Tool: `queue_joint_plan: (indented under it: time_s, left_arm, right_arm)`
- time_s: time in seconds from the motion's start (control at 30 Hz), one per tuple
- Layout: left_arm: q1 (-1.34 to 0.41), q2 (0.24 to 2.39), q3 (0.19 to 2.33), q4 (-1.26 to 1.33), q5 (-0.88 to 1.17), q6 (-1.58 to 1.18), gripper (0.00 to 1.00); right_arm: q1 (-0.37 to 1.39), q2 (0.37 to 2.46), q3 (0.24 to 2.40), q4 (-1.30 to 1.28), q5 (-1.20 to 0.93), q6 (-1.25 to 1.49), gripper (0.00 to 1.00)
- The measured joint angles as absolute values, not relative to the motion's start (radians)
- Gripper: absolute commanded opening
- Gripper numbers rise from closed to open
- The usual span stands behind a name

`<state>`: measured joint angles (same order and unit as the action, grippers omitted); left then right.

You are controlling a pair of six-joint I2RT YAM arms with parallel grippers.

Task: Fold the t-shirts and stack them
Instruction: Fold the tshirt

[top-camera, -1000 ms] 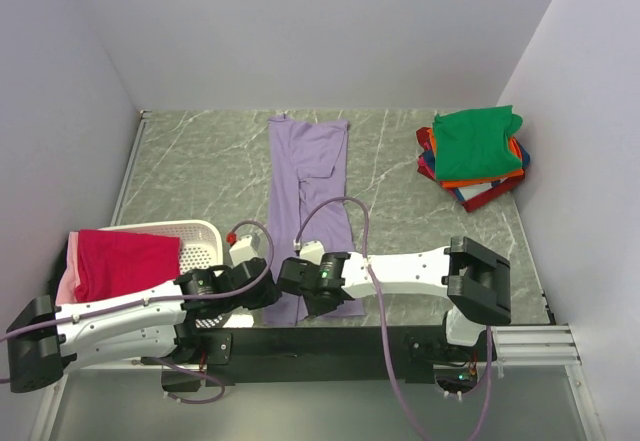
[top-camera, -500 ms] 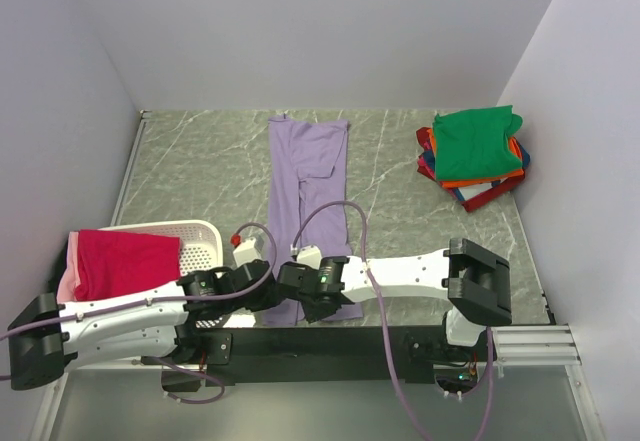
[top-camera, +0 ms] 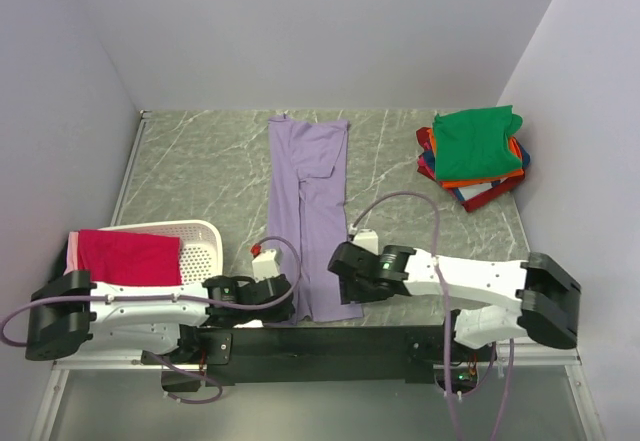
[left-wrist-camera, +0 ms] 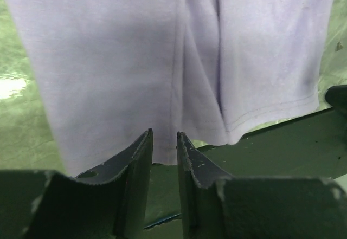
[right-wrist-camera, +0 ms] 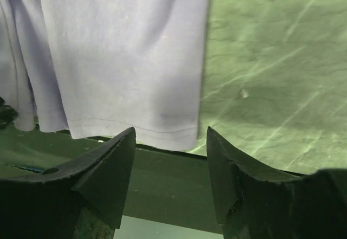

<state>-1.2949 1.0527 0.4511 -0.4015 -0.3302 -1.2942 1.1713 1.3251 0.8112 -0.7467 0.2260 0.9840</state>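
Observation:
A lavender t-shirt (top-camera: 310, 201) lies folded into a long strip down the middle of the table, its hem at the near edge (left-wrist-camera: 162, 60) (right-wrist-camera: 119, 55). My left gripper (top-camera: 288, 299) (left-wrist-camera: 164, 135) sits over the hem, well right of its left corner, its jaws a narrow gap apart with nothing between them. My right gripper (top-camera: 340, 273) (right-wrist-camera: 171, 131) stands wide open at the hem's right corner, and the cloth lies just beyond its tips. A green t-shirt (top-camera: 478, 141) tops a folded stack at the back right. A magenta-red t-shirt (top-camera: 125, 258) lies over a pink one (top-camera: 68, 261) in the basket.
The white perforated basket (top-camera: 200, 239) stands at the near left beside my left arm. Orange, blue and red folded shirts (top-camera: 470, 189) show under the green one by the right wall. The dark table edge (right-wrist-camera: 162, 168) runs right below both grippers.
My right gripper has opened, let go of the lavender hem and drawn back to the right. My left arm has dropped lower and shifted right along the near edge.

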Motion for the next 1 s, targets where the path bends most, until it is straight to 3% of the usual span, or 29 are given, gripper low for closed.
queue_joint_plan:
  time_s: [0.23, 1.0]
  left_arm:
    - [-1.318, 1.152, 0.53, -0.408, -0.356, -1.305, 0.32]
    - [-1.444, 1.43, 0.785, -0.762, -0.476, -1.465, 0.32]
  right_arm:
    - [1.115, 1.21, 0.747, -0.72, 0.226, 0.978, 0.63]
    - [1.099, 1.204, 0.706, -0.638, 0.216, 0.944, 0.64]
